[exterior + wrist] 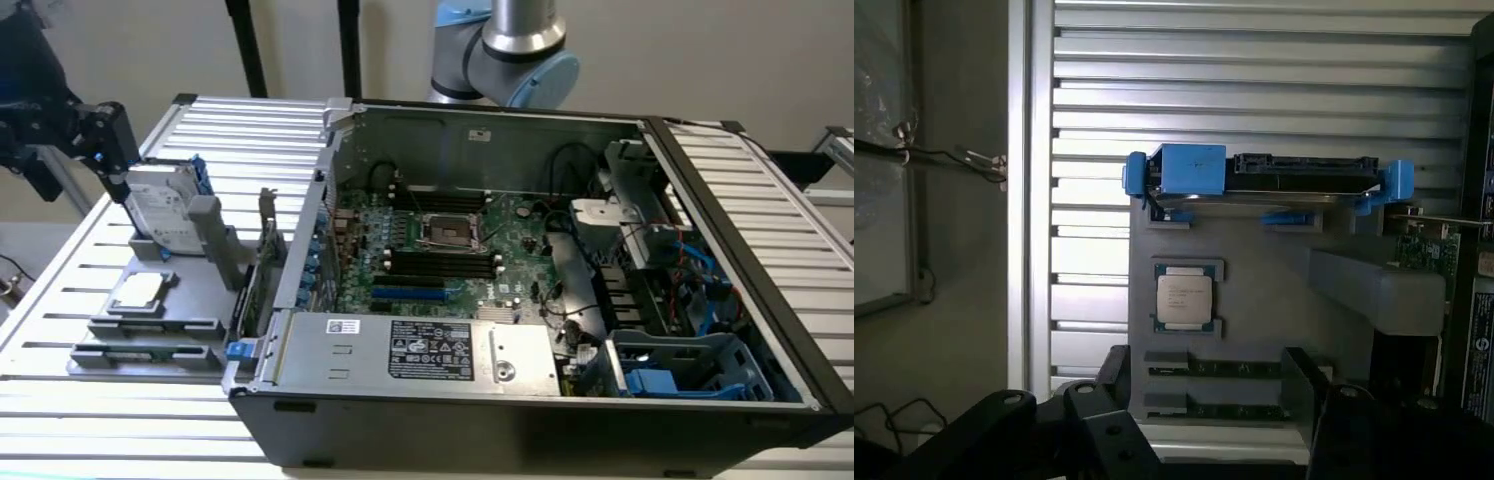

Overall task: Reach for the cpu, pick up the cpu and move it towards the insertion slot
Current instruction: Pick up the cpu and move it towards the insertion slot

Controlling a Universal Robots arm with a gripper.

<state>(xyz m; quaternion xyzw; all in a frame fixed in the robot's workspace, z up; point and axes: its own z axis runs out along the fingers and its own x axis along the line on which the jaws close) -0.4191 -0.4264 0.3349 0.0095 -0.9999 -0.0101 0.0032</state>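
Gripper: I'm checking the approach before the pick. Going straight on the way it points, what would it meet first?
Most likely the grey holder: the gripper points at it, with the holder's slotted end between the open fingers and the cpu just beyond. Depth is unclear, so not certain.

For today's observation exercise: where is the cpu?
The cpu lies on the grey holder at the exterior view's left, outside the computer case, near the hard drive.
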